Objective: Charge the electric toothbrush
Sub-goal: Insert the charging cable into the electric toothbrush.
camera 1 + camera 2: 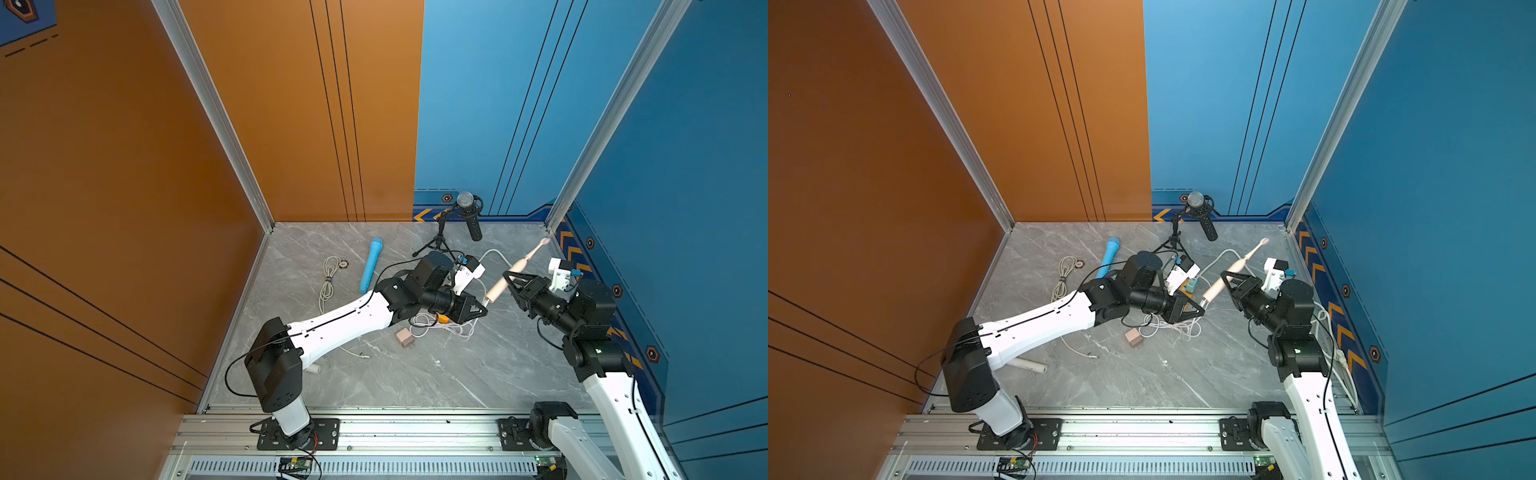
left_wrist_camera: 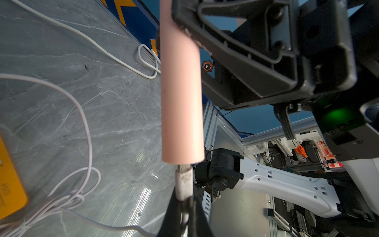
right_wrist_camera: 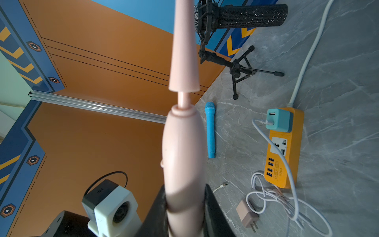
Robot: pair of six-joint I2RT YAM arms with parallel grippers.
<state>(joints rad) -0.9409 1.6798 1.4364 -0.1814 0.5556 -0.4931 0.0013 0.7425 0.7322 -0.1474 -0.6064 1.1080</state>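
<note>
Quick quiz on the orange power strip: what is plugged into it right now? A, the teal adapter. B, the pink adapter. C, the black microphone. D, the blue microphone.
A: the teal adapter sits in the power strip, while the pink adapter lies loose with its prongs bare.

- Toothbrush [image 3: 181, 143]: bristle end cut off at the right wrist view's edge; tiny and blurred in both top views.
- Plug [image 2: 184, 184]: blurred; join with toothbrush base unclear.
- Power strip [image 2: 10, 184]: cut by the left wrist view's edge; mostly under left arm [image 1: 345, 320] in both top views.
- White tube [image 1: 314, 368], near table's left edge: largely hidden beneath that arm.
</note>
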